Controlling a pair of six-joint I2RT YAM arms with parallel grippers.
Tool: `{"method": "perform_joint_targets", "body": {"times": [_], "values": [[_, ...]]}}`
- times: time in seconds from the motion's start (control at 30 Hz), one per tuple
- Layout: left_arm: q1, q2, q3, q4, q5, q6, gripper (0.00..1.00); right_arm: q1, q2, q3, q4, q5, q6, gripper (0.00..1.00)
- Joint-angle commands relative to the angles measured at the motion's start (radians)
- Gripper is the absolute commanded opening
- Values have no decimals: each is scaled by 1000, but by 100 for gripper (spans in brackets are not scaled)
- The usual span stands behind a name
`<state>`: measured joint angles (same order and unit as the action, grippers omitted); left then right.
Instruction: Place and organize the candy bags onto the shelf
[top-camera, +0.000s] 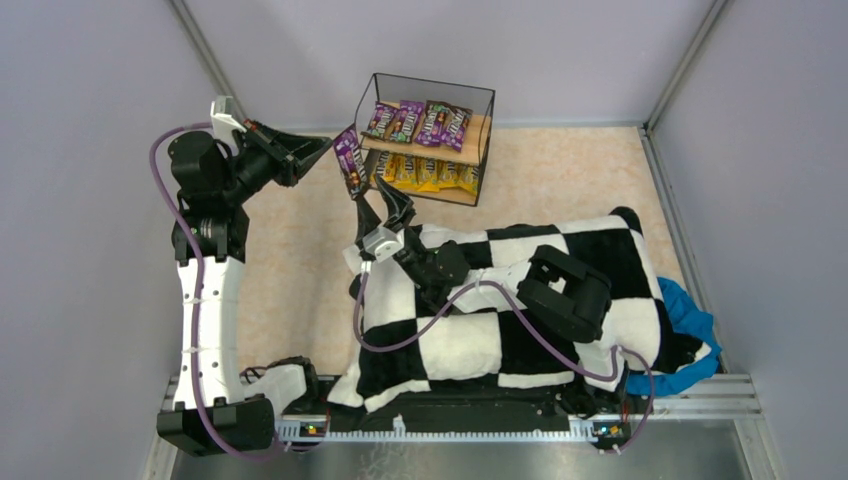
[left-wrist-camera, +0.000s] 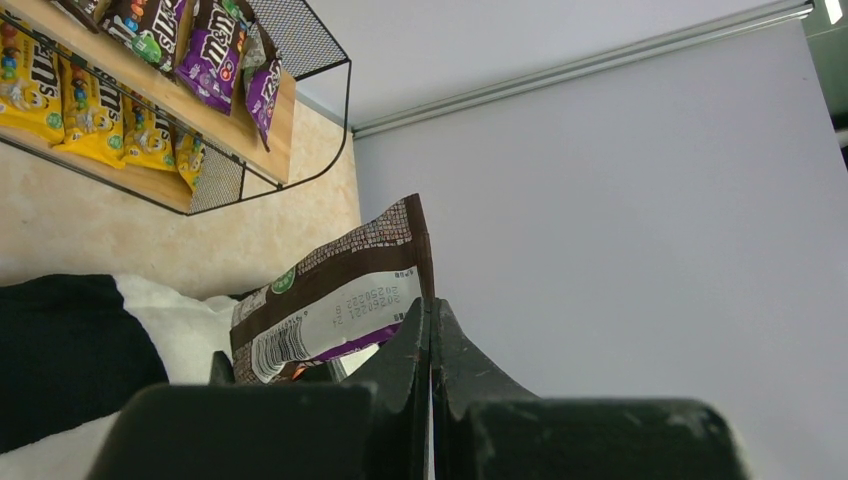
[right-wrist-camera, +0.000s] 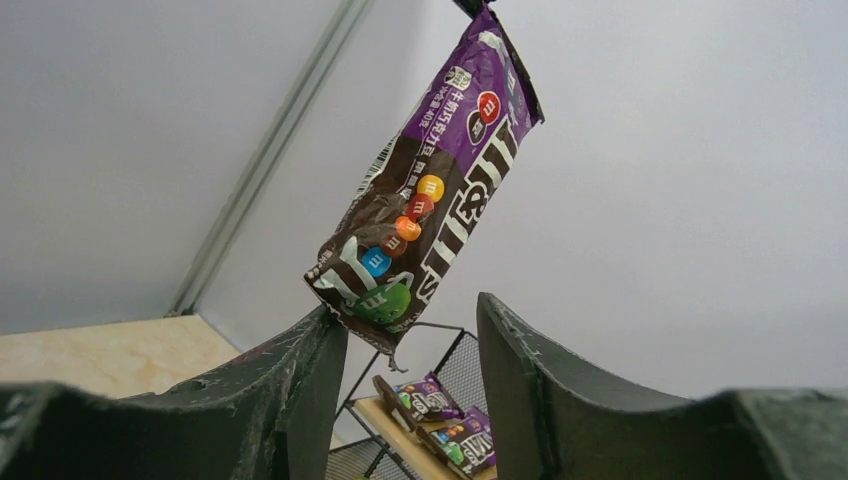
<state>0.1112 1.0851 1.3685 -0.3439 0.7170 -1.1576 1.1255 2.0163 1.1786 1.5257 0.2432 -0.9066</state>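
The shelf (top-camera: 478, 135) stands at the back centre, with several purple candy bags (top-camera: 418, 121) on its upper board and several yellow candy bags (top-camera: 425, 173) on its lower board. My left gripper (top-camera: 325, 149) is shut on the top edge of one purple candy bag (top-camera: 350, 163), which hangs in the air just left of the shelf. The left wrist view shows the jaws (left-wrist-camera: 432, 306) pinching that bag (left-wrist-camera: 330, 298). My right gripper (top-camera: 385, 204) is open just below the bag. In the right wrist view the bag (right-wrist-camera: 435, 190) hangs with its lower end beside my left finger (right-wrist-camera: 300, 370).
A black-and-white checkered cushion (top-camera: 520, 330) covers the table's near right, under the right arm. A blue cloth (top-camera: 692, 318) lies at its right edge and a white cloth (top-camera: 285, 381) near the left arm's base. Walls close in the left, back and right.
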Motion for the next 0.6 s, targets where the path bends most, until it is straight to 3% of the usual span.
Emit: {"method": "perform_joint_targets", "body": {"times": [0.0,0.17,0.47,0.57], "values": [[-4,1,-7,31,9,-3,0,16,-90,-10,141,-24,-4,46],[-3,4,-5,33,7,-4,0,16,-109,-27,120,-79,-4,34],[-5,-3,-16,22,-2,4,0,10,-163,-66,14,-215,14,0],[-4,-7,-26,17,-10,5,0,10,-181,-83,2,-201,6,0]]}}
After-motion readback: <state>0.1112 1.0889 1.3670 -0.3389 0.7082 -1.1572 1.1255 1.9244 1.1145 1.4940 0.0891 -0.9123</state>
